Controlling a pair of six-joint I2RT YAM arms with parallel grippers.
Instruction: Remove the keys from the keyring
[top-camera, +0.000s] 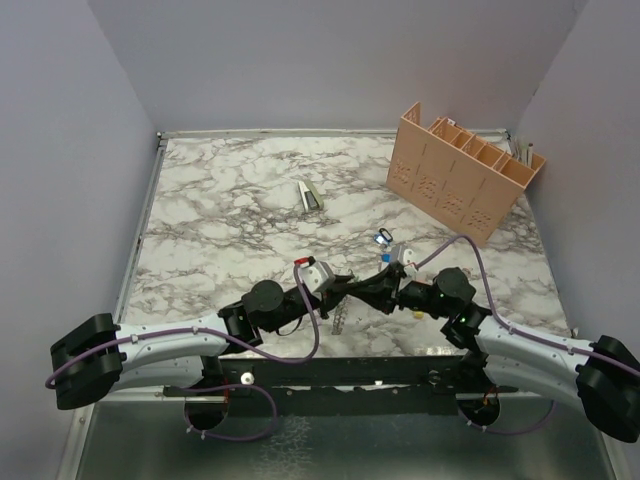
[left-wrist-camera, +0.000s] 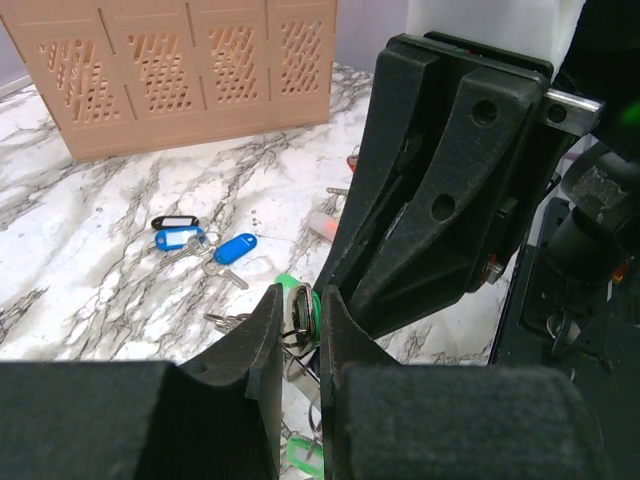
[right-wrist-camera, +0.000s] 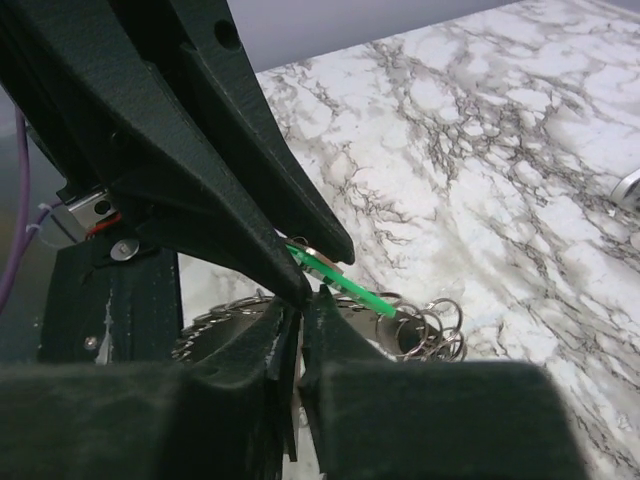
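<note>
My two grippers meet tip to tip over the near middle of the marble table. My left gripper (top-camera: 362, 287) (left-wrist-camera: 300, 305) is shut on a green-headed key (left-wrist-camera: 288, 283), which shows as a thin green strip in the right wrist view (right-wrist-camera: 345, 278). My right gripper (top-camera: 388, 285) (right-wrist-camera: 300, 300) is shut on the edge of the grey coiled keyring (right-wrist-camera: 215, 322), most of it hidden by the fingers. Several small split rings (right-wrist-camera: 435, 325) hang from it. Another green tag (left-wrist-camera: 300, 455) hangs below. Blue-headed keys (top-camera: 382, 238) (left-wrist-camera: 235, 248) lie loose on the table beyond.
A tan perforated crate (top-camera: 465, 170) (left-wrist-camera: 190, 70) stands at the back right. A small metal clip (top-camera: 312, 195) lies at the middle back. A thin grey strip (top-camera: 338, 318) shows under the left arm. Grey walls close in the table on three sides.
</note>
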